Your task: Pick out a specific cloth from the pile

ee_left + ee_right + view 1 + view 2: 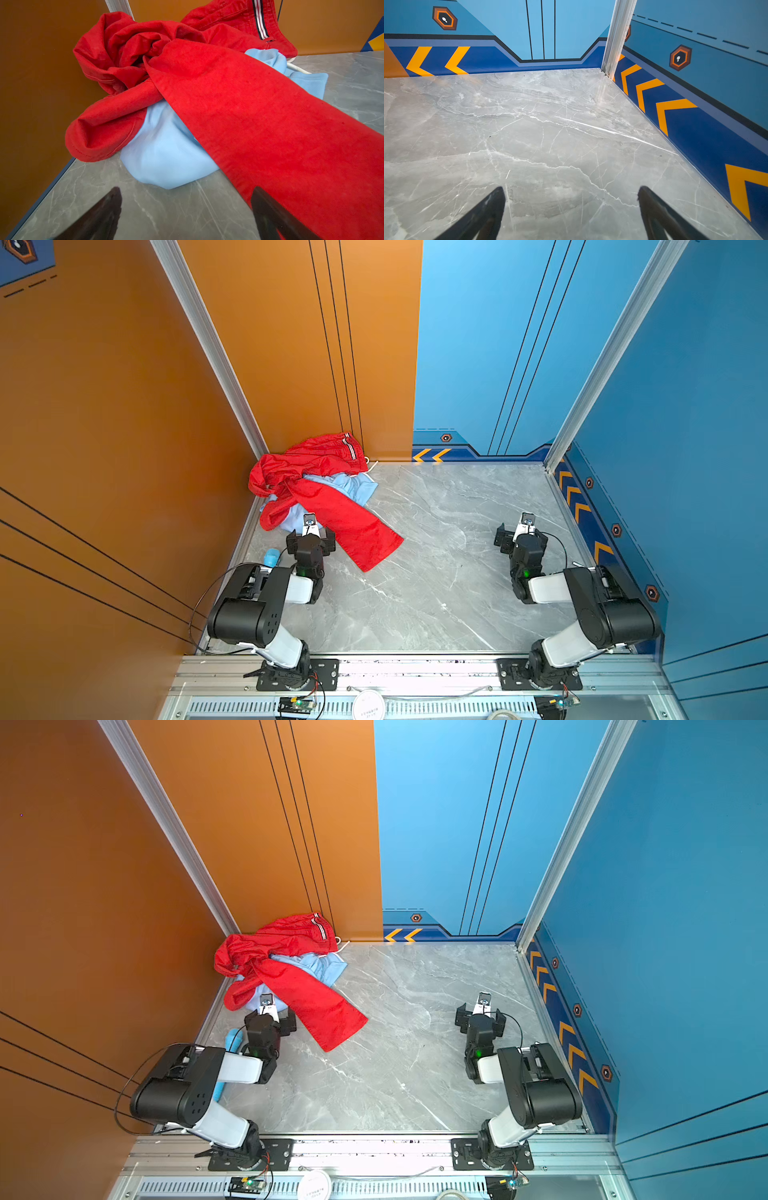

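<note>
The pile (316, 485) lies in the far left corner of the table, against the orange wall. Bright red trousers (345, 514) (307, 990) (259, 116) make up most of it, with one leg stretched out toward the middle. The cloth (353, 486) (324, 967) (164, 149), pale sky blue, shows under and behind that leg. My left gripper (310, 533) (270, 1013) (187, 191) stands open just short of the cloth's near bulge, holding nothing. One of its fingers (268, 209) is over the edge of the red leg. My right gripper (521, 533) (481, 1013) (571, 189) is open over bare table at the right.
The grey marble table (436, 564) is walled in by orange panels on the left and blue panels (665, 489) at the back and right. A bright blue thing (230, 1042) lies along the left edge beside my left arm. A white cord (299, 69) trails from the pile.
</note>
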`<state>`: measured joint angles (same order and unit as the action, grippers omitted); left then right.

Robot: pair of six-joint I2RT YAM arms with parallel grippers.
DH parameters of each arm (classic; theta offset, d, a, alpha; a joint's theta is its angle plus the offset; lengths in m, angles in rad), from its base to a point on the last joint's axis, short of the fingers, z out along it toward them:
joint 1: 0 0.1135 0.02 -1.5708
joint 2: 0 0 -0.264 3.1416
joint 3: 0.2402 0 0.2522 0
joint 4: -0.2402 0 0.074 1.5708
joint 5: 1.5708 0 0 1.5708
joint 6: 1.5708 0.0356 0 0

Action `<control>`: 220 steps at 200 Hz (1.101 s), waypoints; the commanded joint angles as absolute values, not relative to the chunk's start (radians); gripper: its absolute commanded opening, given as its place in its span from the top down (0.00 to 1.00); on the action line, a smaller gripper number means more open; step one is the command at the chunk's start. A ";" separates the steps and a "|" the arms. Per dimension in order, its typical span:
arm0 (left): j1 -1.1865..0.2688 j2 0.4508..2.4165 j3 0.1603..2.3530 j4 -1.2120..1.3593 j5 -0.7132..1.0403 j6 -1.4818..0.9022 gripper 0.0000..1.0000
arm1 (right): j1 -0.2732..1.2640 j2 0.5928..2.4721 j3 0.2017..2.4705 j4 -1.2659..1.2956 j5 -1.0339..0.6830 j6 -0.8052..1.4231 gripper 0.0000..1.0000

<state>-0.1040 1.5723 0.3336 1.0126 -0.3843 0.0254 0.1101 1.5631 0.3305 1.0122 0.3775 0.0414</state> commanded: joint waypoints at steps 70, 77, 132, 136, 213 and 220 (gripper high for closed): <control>-0.090 1.578 0.350 1.009 -0.361 0.014 0.02 | 0.094 1.554 0.344 0.979 0.350 0.057 0.00; -0.092 1.578 0.350 1.009 -0.351 0.019 0.02 | 0.093 1.554 0.344 0.978 0.350 0.057 0.00; -0.090 1.567 0.341 1.004 -0.256 0.045 0.02 | 0.095 1.553 0.340 0.986 0.363 0.057 0.00; -0.091 1.566 0.341 1.005 -0.255 0.045 0.02 | 0.100 1.554 0.335 0.997 0.380 0.055 0.00; -0.161 1.239 0.266 0.877 -0.378 0.079 0.02 | 0.321 1.117 0.367 0.762 0.547 -0.101 0.00; -0.178 1.186 0.317 0.729 -0.388 0.057 0.02 | 0.354 1.067 0.423 0.648 0.530 -0.071 0.00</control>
<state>-0.1234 1.3140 0.2569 0.9699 -0.3244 0.0456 0.2642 1.2312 0.3046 0.8757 0.4824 -0.0353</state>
